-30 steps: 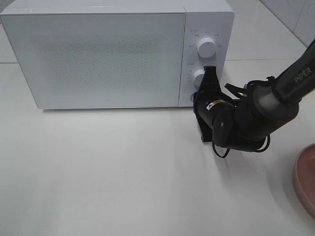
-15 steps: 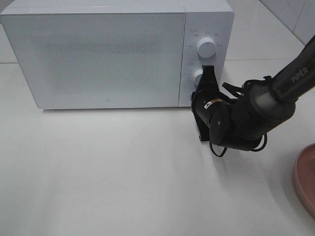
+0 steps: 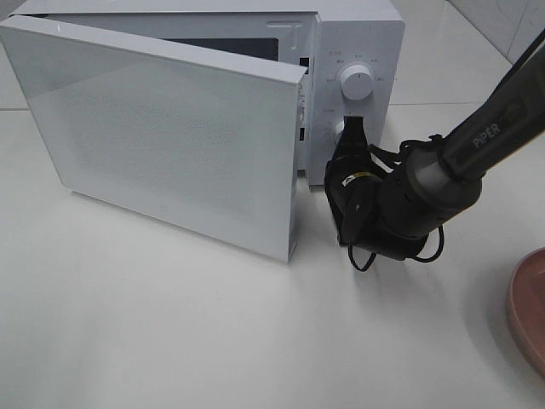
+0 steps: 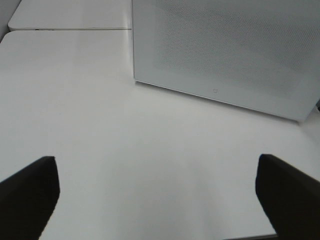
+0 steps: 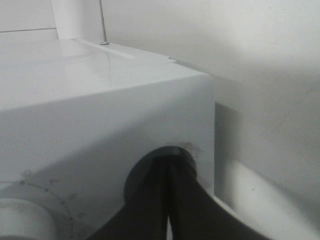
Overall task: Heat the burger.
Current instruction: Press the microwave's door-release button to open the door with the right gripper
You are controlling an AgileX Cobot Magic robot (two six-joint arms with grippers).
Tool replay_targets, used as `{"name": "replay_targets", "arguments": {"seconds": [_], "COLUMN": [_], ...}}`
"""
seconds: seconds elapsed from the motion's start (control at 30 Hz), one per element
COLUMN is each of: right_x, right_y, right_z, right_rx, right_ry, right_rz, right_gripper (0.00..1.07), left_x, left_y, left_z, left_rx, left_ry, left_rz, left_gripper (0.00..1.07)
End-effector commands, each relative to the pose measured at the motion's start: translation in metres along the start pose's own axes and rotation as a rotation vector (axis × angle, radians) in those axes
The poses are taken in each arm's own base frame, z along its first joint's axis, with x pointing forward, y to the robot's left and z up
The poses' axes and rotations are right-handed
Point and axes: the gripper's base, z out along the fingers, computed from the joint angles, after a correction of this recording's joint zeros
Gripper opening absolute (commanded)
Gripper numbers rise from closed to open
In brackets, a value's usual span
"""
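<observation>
Exterior high view:
Microwave: the microwave (image 3: 358,51) stands at the far side of the table (image 3: 170,341), and its door (image 3: 170,136) is swung part-way out towards the near left.
Right gripper: the right gripper (image 3: 354,129) is closed and empty, with its tips against the control panel below the upper knob (image 3: 356,83).
Burger: not in view. Only the rim of a pink plate (image 3: 532,315) shows at the right edge.

Left wrist view:
Left gripper: the left gripper (image 4: 155,165) is spread wide and holds nothing. It hangs over bare table near the door.

Right wrist view:
Contact: the shut fingertips sit in a round recess (image 5: 150,160) of the panel, beside a dial knob (image 5: 20,220).

Risk: the door looks too narrowly open for a plate, so the plate could knock it. The right arm sits close to the door's free edge and could clip it.
Burger's look: hidden, so I cannot tell.
</observation>
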Motion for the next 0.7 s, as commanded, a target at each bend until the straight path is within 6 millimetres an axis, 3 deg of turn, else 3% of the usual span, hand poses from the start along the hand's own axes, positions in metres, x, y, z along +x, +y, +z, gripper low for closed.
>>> {"name": "replay_targets", "arguments": {"seconds": [0.03, 0.37, 0.7], "right_x": [-0.002, -0.002, -0.004], "right_y": [0.052, 0.051, 0.042], "right_z": [0.010, 0.009, -0.007], "right_rx": [-0.317, -0.288, -0.096], "right_ry": [-0.030, -0.021, 0.045], "right_rz": [-0.012, -0.008, -0.013], "right_gripper": [0.00, 0.00, 0.00], "left_x": [0.001, 0.001, 0.001], "left_y": [0.000, 0.000, 0.000], "left_z": [-0.002, -0.002, -0.002], "left_rx": [-0.004, -0.004, -0.004], "left_ry": [-0.026, -0.026, -0.026], "left_rz": [0.003, 0.003, 0.003], "left_gripper": [1.00, 1.00, 1.00]}}
